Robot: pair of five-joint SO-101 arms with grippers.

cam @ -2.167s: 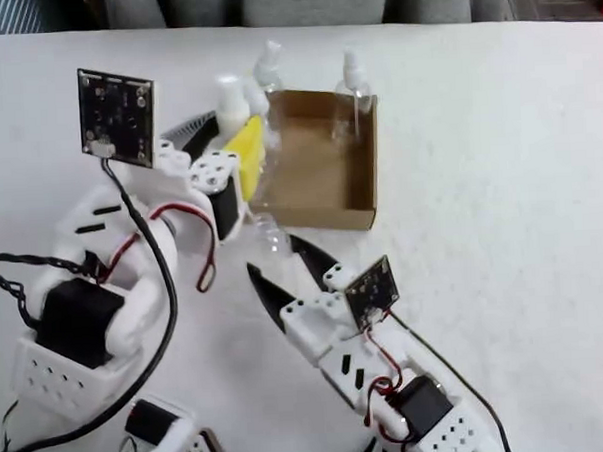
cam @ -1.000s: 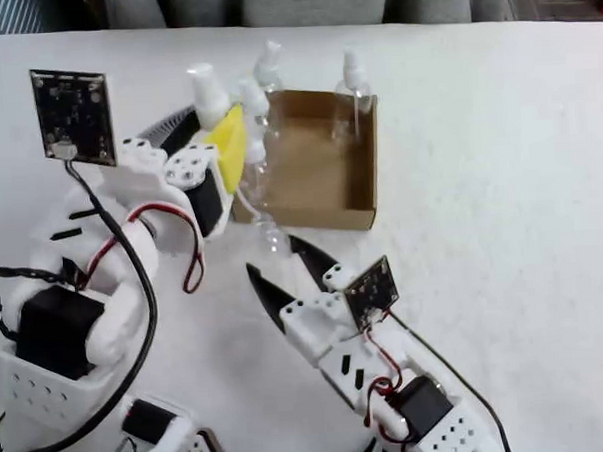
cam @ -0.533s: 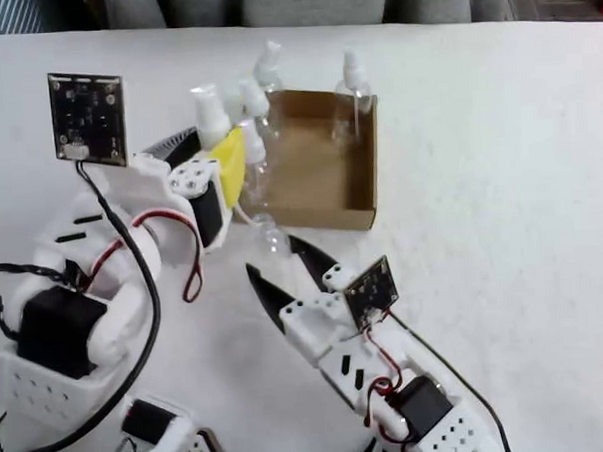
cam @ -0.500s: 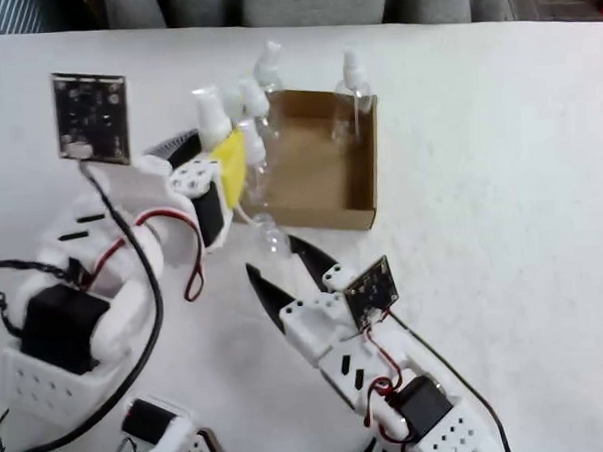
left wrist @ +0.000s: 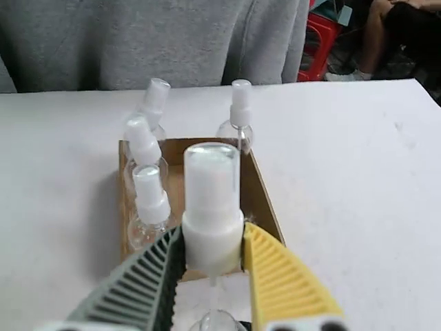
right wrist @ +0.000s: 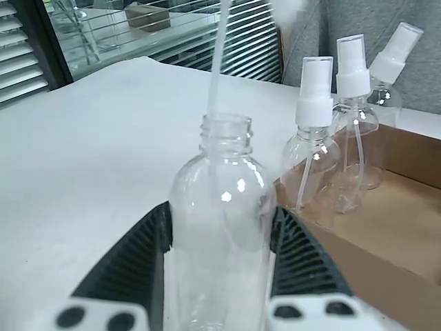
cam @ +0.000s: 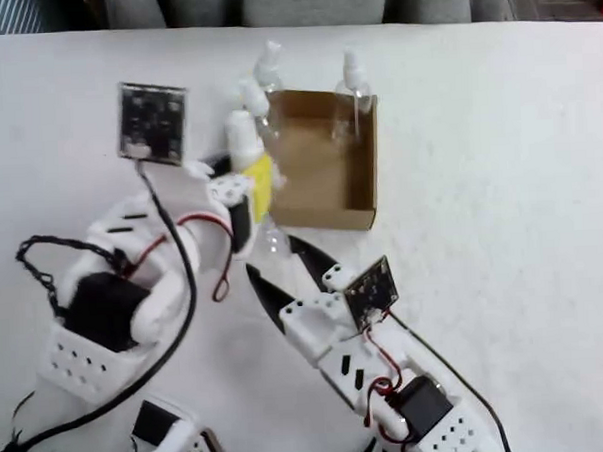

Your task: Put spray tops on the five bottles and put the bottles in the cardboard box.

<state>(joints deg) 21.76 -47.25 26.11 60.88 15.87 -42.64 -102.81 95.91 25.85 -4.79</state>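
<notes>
My left gripper (left wrist: 212, 238) is shut on a white spray top (left wrist: 210, 200), gripped between its grey and yellow fingers. The top hangs over an open clear bottle (right wrist: 220, 214), and its thin tube (right wrist: 218, 62) runs down into the bottle's neck. My right gripper (right wrist: 219, 210) is shut on that bottle, which stands upright on the table just in front of the cardboard box (cam: 326, 220). From above, the left gripper (cam: 247, 168) appears up and to the left of the bottle (cam: 270, 237) and the right gripper (cam: 273, 257). Several capped bottles (left wrist: 150, 207) stand in the box.
The cardboard box (left wrist: 262, 200) lies just beyond the held bottle, open side up, with bare floor on its right half. Capped bottles (right wrist: 313, 145) crowd its left and far sides. White table stretches wide to the right of the box (cam: 499, 157).
My left arm has swung right with the spray top, from beside the box's left wall to above the bottle in my right gripper. The right arm has kept still.
</notes>
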